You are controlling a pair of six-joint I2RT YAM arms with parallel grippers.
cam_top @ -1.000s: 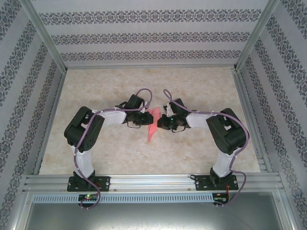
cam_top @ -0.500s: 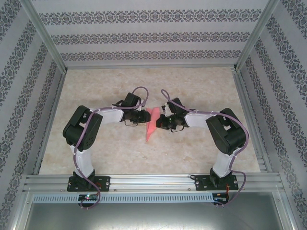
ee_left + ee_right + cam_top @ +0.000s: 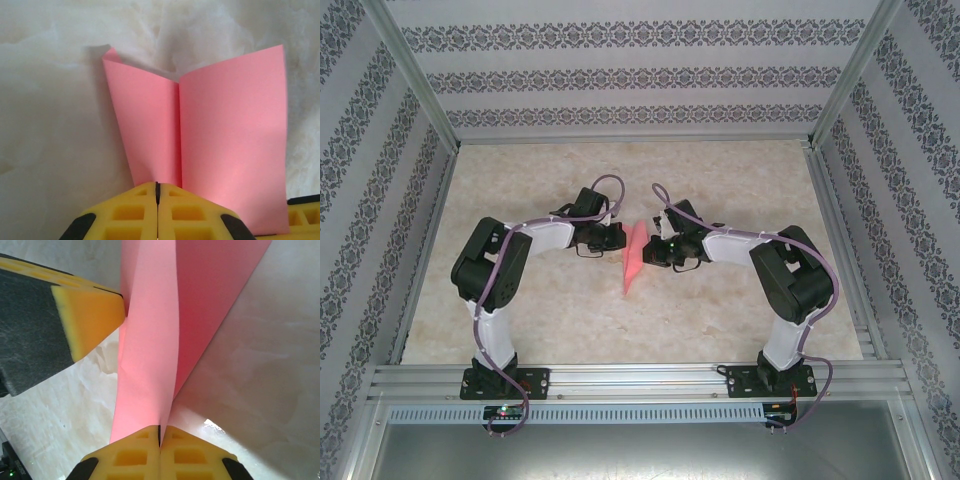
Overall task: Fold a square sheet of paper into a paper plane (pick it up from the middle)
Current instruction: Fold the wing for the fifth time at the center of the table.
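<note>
Left pincer (image 3: 157, 187) — parted before — now pinches the paper plane (image 3: 230, 140).

Left arm (image 3: 545, 236): elbow out to side, forearm angled inward toward pink paper (image 3: 633, 262). Left hand (image 3: 616, 240) at paper's left side, yellow fingers (image 3: 130, 212) pressed together, pinching paper edge. Right arm (image 3: 735, 245) mirrors it, forearm toward paper's right side. Right hand (image 3: 160, 431): fingertips closed tight, paper fold clamped between. Hands close together, paper between them.
</note>
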